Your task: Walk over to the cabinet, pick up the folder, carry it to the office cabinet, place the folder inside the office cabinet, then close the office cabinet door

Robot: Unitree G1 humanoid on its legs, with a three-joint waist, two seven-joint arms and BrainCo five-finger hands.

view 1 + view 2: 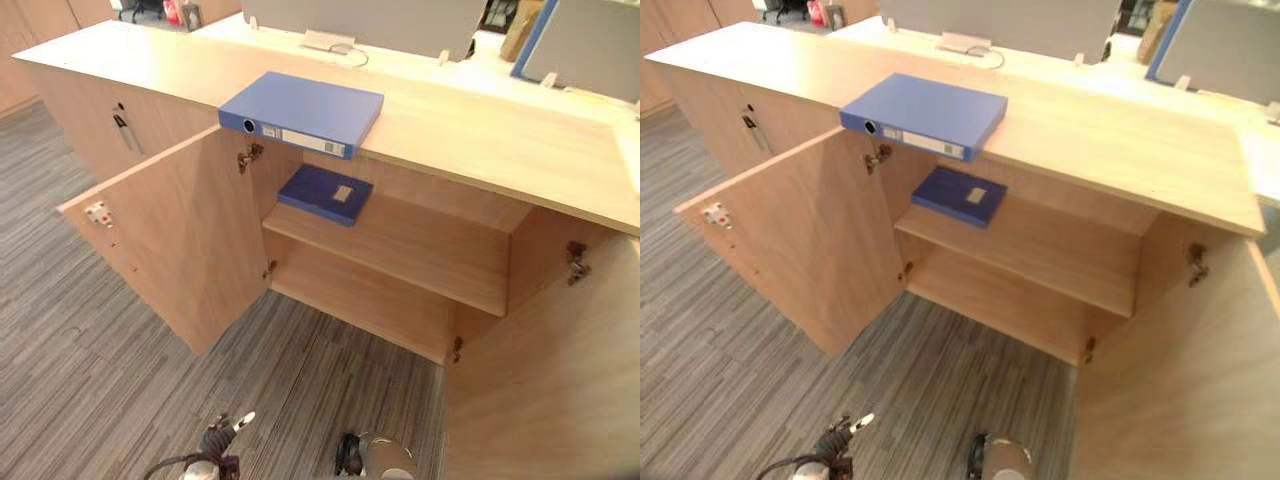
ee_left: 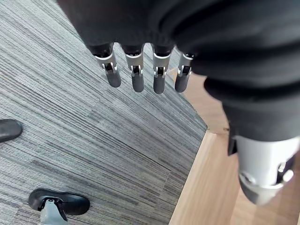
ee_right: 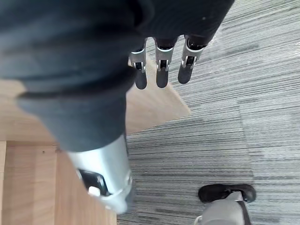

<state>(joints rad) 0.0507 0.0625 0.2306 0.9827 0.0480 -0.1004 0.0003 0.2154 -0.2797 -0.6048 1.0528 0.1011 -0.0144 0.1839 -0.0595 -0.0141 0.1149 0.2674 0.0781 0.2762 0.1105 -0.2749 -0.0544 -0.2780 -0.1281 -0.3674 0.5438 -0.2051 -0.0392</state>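
The office cabinet (image 1: 80, 110) stands with both doors swung out, the left door (image 1: 190, 240) and the right door (image 1: 560, 370), over grey striped carpet (image 1: 60, 300). Its pale wooden counter (image 1: 480, 130) carries the folder (image 1: 305, 110): a thick blue box file lying flat, its labelled spine with a round finger hole jutting over the cabinet's front edge above the left door's hinge. Inside the cabinet, a thinner dark blue folder (image 1: 325, 193) lies on the shelf (image 1: 420, 245). The left hand (image 2: 137, 77) and right hand (image 3: 161, 70) hang low over the carpet in front of the cabinet, fingers straight and holding nothing, well apart from the folder.
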